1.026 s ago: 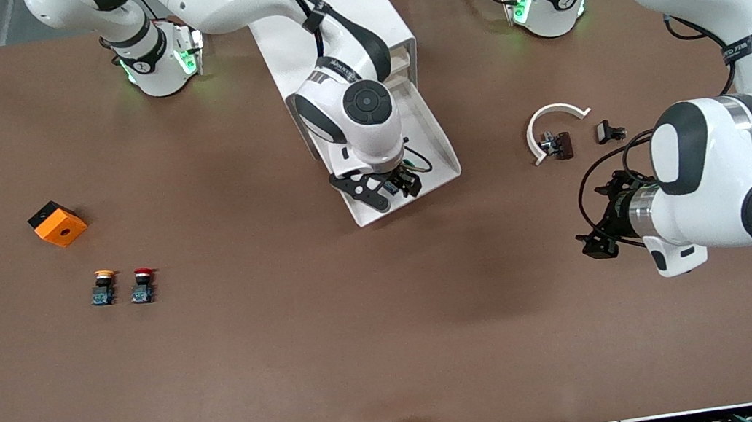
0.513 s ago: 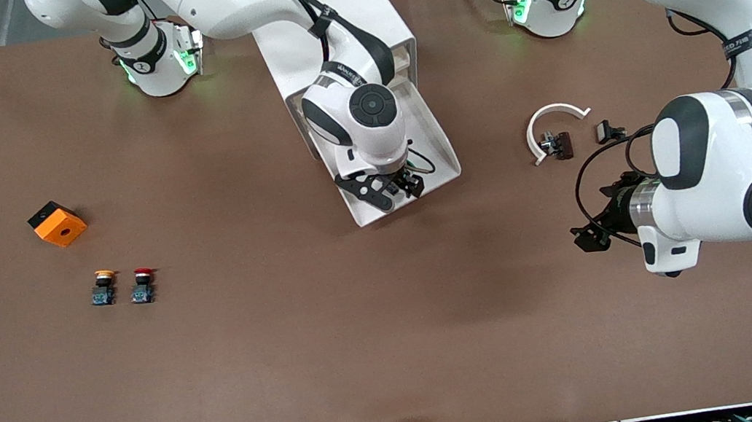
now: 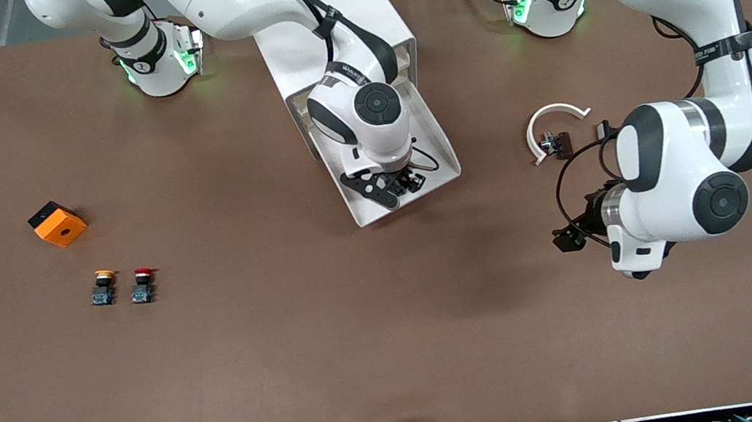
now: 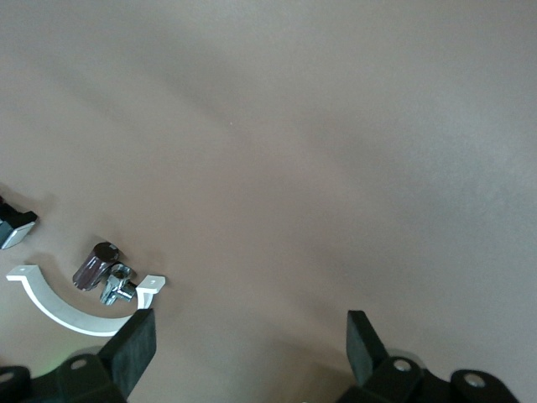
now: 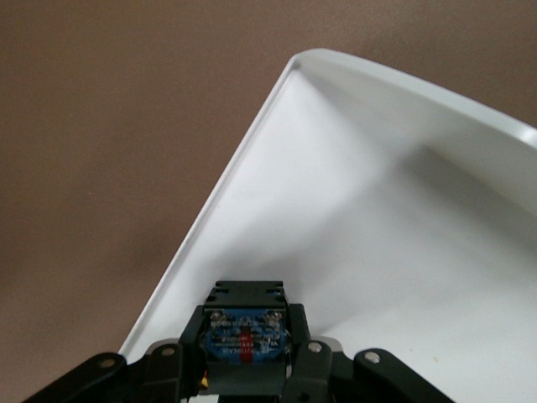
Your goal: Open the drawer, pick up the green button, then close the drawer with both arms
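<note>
The drawer (image 3: 440, 152) is pulled out of the white cabinet (image 3: 349, 16) and slopes toward the front camera. My right gripper (image 3: 400, 184) is over the drawer's front end, shut on the button. In the right wrist view the gripper (image 5: 246, 374) holds the button's blue block base (image 5: 244, 334) just above the drawer's floor (image 5: 377, 252); its green cap is hidden. My left gripper (image 3: 570, 239) is open and empty over bare table toward the left arm's end. In the left wrist view the gripper (image 4: 249, 340) has its fingers (image 4: 134, 344) wide apart.
A white arc piece (image 3: 551, 114) with a small metal part (image 3: 556, 144) lies near the left gripper, also in the left wrist view (image 4: 59, 304). A yellow-capped button (image 3: 104, 287), a red-capped button (image 3: 142, 285) and an orange block (image 3: 57, 223) lie toward the right arm's end.
My left arm has turned its open gripper a little, lowering it slightly over the table. My right gripper has come down slightly over the drawer and shut on the button.
</note>
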### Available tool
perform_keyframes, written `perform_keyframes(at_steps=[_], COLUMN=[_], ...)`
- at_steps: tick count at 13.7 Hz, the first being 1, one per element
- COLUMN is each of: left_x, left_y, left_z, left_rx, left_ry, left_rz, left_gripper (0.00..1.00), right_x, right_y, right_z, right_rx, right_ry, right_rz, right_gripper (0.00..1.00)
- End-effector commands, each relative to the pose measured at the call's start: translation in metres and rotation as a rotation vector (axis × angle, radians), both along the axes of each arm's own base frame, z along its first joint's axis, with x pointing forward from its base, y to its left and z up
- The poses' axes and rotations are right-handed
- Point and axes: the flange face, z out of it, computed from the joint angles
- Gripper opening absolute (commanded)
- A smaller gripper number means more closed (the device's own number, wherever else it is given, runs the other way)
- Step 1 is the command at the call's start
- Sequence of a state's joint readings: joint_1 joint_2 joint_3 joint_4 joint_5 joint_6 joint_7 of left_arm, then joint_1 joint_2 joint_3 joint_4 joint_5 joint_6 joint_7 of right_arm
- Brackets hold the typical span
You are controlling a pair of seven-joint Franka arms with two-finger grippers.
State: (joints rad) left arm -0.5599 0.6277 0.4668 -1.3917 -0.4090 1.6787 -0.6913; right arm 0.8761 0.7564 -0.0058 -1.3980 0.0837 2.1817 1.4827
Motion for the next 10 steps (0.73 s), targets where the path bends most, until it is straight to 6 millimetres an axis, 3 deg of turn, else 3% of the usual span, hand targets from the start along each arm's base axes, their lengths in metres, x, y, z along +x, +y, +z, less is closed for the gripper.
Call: perform_keyframes(at_steps=[1,5,6,8,10], left_x=[-0.021,-0.035,-0.041,-0.049,-0.054], left_y=[-0.011,-0.024,-0.036,-0.04,-0.05], left_z=[-0.007,-0.028,-0.036,-0.05,-0.056], left_rx=[-0.001,0.004,0.007,0.014,0.018], left_ry=[-0.046,-0.079,-0.084,-0.101,-0.119], left_rz=[-0.034,-0.045,-0.061,-0.065,-0.074], left_gripper=[1.0,1.0,1.0,1.0,1.0], right_x=[0.001,0.011,0.014,0.032,0.055], right_y=[0.007,0.0,-0.008,-0.04,-0.088], right_z=[0.007,0.042,0.063,0.111,0.153], right_rx=[0.017,0.028,0.02,0.009,-0.006], right_ry=[-0.003,0.008,0.014,0.03,0.049], right_rz=[-0.012,-0.021,-0.022,0.019,0.125], right_gripper=[0.12,0.12,0.12,0.12,0.15])
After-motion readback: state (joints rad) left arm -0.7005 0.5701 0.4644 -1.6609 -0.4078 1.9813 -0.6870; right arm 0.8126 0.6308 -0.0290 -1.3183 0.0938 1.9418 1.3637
